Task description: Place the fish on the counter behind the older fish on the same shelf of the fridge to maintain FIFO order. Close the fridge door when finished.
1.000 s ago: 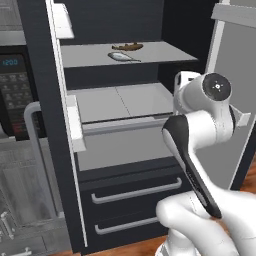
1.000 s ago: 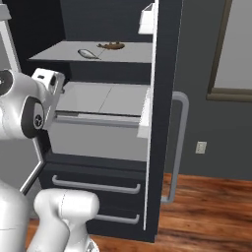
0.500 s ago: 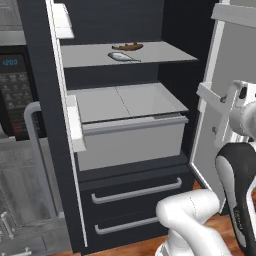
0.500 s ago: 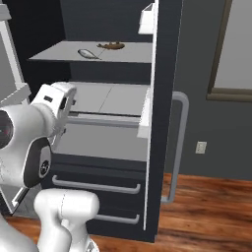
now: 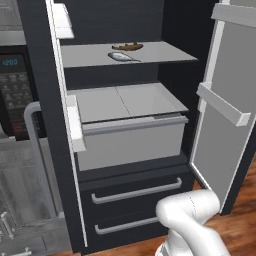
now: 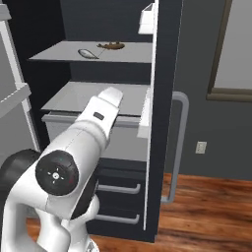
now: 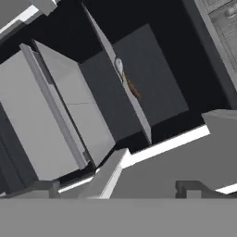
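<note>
Two fish lie on the upper shelf (image 5: 165,52) in the left base view: the brown fish (image 5: 127,47) at the back, the older fish (image 5: 121,56) just in front, both doors open. From the right base view, that order holds (placement looks done), so closing the fridge (image 6: 165,74) is the step in hand. Hand view: fridge interior seen rolled; the claw is spread wide, grasping nothing. Next, it must reach a door edge and push.

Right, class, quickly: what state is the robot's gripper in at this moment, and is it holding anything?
Gripper: open, holding nothing; the fish lies on the shelf behind the older fish.
</note>
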Motion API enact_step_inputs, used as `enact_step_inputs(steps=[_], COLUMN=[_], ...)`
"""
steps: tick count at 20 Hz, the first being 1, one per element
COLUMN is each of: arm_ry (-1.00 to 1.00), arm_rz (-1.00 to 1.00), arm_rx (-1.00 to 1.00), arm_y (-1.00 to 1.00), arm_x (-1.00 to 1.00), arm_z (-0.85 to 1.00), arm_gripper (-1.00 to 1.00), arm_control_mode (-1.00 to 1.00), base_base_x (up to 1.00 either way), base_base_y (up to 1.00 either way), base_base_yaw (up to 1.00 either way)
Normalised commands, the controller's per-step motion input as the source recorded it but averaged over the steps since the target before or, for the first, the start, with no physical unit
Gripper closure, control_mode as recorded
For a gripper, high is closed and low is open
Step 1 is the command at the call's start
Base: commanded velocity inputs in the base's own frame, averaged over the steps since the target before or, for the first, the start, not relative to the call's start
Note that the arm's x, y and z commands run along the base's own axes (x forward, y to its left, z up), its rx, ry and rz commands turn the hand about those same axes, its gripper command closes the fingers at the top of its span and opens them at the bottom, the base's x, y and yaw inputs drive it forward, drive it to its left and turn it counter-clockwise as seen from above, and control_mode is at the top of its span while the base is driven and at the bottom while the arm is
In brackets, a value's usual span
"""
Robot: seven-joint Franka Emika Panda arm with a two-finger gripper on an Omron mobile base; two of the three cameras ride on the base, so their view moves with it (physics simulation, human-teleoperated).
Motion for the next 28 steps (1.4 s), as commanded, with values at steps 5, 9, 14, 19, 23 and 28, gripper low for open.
enact_step_inputs(steps=[5, 9, 14, 19, 23, 28], arm_ry=[-0.13, -0.03, 0.00, 0.07, 0.01, -0.01], arm_rz=[0.00, 0.00, 0.02, 0.10, 0.21, 0.34], arm_rx=[0.08, 0.06, 0.00, 0.00, 0.00, 0.00], arm_y=[-0.96, -0.98, -0.88, -0.74, -0.62, -0.40], arm_x=[0.00, 0.03, 0.35, 0.53, 0.58, 0.55], arm_z=[-0.01, -0.36, -0.84, -0.89, -0.70, -0.41], arm_gripper=[-1.00, -1.00, -1.00, -1.00, -1.00, -1.00], arm_control_mode=[-1.00, -1.00, -1.00, -1.00, -1.00, -1.00], base_base_x=[0.00, 0.00, 0.00, 0.00, 0.00, 0.00], base_base_y=[0.00, 0.00, 0.00, 0.00, 0.00, 0.00], base_base_yaw=[0.00, 0.00, 0.00, 0.00, 0.00, 0.00])
